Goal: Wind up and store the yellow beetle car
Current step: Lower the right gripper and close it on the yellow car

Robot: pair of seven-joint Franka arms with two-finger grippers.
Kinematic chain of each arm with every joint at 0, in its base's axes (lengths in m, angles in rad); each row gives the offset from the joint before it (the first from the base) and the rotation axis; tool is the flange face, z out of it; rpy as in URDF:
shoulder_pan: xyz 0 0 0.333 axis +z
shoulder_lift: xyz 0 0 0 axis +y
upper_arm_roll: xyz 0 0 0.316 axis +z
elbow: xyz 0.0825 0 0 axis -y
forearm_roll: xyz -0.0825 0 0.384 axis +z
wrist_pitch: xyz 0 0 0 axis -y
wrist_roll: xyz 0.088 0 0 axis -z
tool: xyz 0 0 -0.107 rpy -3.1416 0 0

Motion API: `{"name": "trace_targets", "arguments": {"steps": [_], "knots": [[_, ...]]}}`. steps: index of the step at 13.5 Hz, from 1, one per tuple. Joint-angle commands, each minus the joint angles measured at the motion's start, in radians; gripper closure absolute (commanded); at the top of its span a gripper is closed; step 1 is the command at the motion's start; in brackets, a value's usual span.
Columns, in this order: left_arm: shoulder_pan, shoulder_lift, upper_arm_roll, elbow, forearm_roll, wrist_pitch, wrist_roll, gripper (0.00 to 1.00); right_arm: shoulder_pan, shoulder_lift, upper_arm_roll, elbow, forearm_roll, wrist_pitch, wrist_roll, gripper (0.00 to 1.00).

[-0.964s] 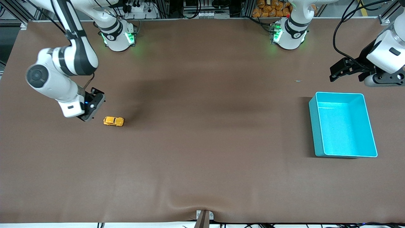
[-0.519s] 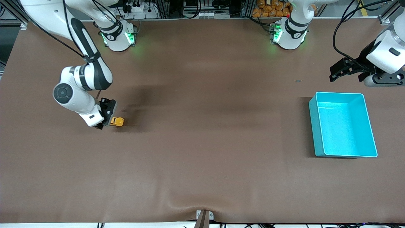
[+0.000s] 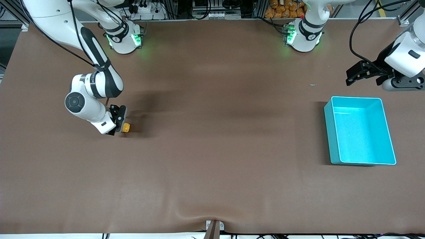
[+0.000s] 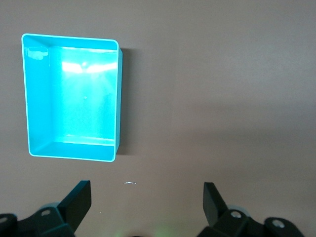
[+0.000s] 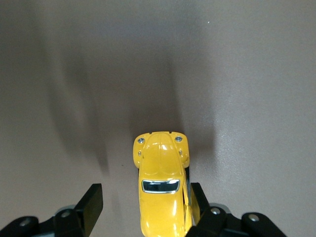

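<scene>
Yellow beetle car (image 5: 162,197) between right end effector (image 5: 145,207) fingers (tabletop)

Brown-covered table (image 3: 212,149) — turquoise bin (image 3: 360,131) sits at the left arm's end, and well apart from it, toward the right arm's end, rests the yellow beetle car (image 3: 126,127).

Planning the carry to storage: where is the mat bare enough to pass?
The brown mat lies bare between the yellow beetle car and the turquoise bin. The right tool crowds the car; the left tool waits above the mat beside the bin.
</scene>
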State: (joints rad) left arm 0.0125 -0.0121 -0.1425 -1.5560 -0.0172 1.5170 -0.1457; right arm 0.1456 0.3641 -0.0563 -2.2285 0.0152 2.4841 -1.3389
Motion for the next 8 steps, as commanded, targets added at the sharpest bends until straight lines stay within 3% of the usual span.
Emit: {"name": "trace_targets", "arguments": {"steps": [1, 3, 6, 8], "knots": [[0.004, -0.006, 0.0, 0.001, -0.02, -0.009, -0.003, 0.0, -0.001, 0.016, 0.001, 0.017, -0.005, 0.01, -0.039, 0.34], [0.007, -0.005, 0.0, 0.001, -0.02, -0.009, -0.003, 0.0, 0.0, 0.021, 0.001, 0.015, -0.005, 0.027, -0.039, 0.42], [0.007, -0.005, 0.0, 0.001, -0.02, -0.009, -0.003, 0.0, 0.002, 0.03, 0.001, 0.015, -0.005, 0.038, -0.039, 0.66], [0.009, -0.005, 0.0, 0.001, -0.02, -0.009, -0.003, 0.0, 0.002, 0.032, 0.001, 0.013, -0.006, 0.038, -0.039, 0.76]]}}
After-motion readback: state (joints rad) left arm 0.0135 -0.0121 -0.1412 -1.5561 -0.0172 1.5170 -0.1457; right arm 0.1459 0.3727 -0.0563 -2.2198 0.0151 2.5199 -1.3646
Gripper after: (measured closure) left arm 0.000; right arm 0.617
